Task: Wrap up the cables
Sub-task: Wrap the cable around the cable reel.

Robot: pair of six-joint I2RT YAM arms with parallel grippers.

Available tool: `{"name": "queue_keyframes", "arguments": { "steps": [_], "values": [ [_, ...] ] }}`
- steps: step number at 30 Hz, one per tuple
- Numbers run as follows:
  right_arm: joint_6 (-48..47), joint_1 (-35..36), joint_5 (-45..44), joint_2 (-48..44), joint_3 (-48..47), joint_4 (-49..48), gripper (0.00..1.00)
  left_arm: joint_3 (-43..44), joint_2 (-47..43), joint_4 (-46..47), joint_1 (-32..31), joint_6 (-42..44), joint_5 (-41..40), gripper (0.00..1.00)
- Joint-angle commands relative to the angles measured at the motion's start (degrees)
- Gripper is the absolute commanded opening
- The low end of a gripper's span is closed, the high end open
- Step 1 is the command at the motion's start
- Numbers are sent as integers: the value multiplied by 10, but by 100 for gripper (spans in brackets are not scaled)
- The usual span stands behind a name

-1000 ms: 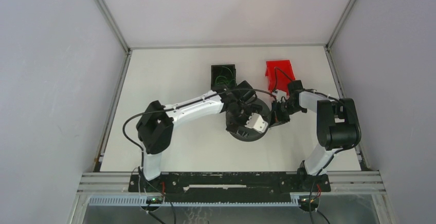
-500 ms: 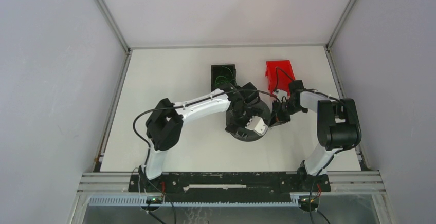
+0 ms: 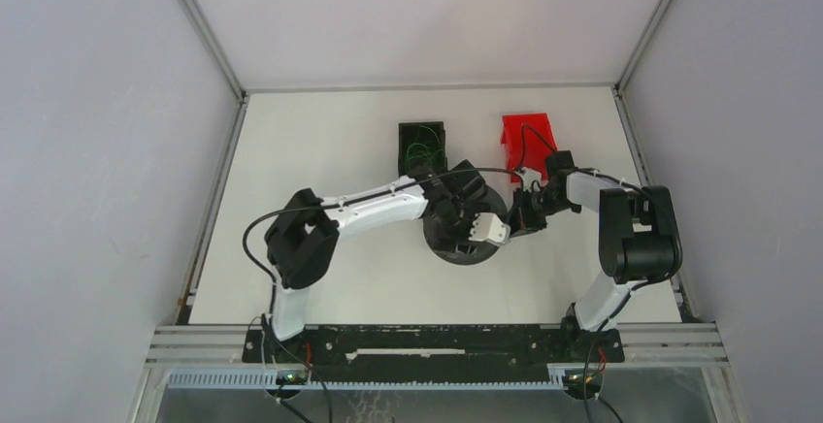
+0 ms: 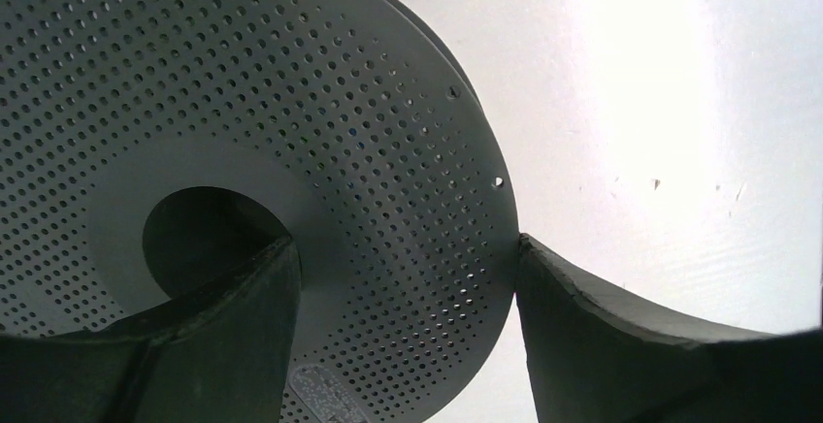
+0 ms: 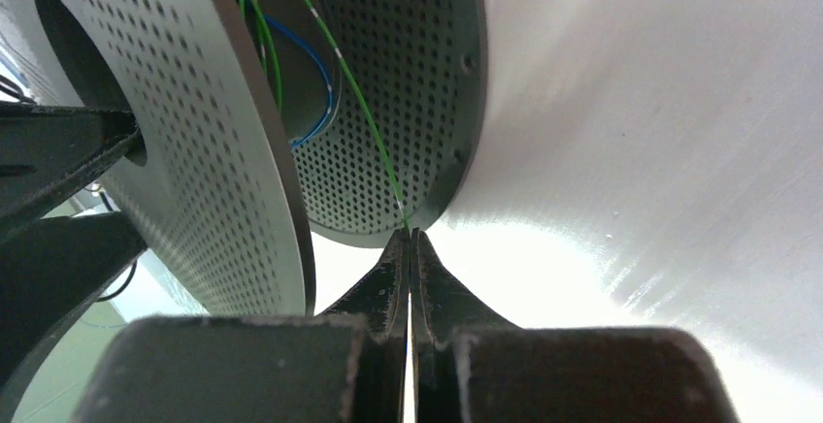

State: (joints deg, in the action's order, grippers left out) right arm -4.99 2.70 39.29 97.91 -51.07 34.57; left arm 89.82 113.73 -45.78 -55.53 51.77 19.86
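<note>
Two arms, two bins, one spool. Farthest left and at the back stands one black bin (image 3: pixel 402 142) holding a tangle of green cables (image 3: pixel 423 151). The left gripper (image 4: pixel 408 248) has its fingers (image 4: pixel 233 331) apart, one in the hub hole and one against the rim – whether they already pinch I cannot tell. The spool (image 3: pixel 451 248) has two perforated flanges and stands mid-table (image 3: pixel 320 142), well apart from both side rails. One red bin (image 3: pixel 529 132) sits behind. The right gripper (image 5: pixel 409 239) is closed tight on one green cable (image 5: pixel 356 103) – that strand runs up between the flanges, beside one blue wire (image 5: pixel 330 93).
</note>
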Motion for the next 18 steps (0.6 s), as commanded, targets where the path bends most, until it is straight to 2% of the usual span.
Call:
{"name": "queue_keyframes", "arguments": {
  "steps": [1, 5, 9, 18],
  "values": [
    [10, -2, 33, -22, -13, -25, 0, -68, -38, 111, 0, -162, -40, 50],
    [25, -2, 40, -21, -15, -40, 0, -96, -48, 185, 0, -287, -64, 44],
    [32, 1, 44, -10, -23, -45, 0, -90, -31, 212, 0, -385, -79, 37],
    [13, 12, 21, -5, -26, -14, 0, -90, -15, 239, 4, -516, -135, 31]
  ]
}}
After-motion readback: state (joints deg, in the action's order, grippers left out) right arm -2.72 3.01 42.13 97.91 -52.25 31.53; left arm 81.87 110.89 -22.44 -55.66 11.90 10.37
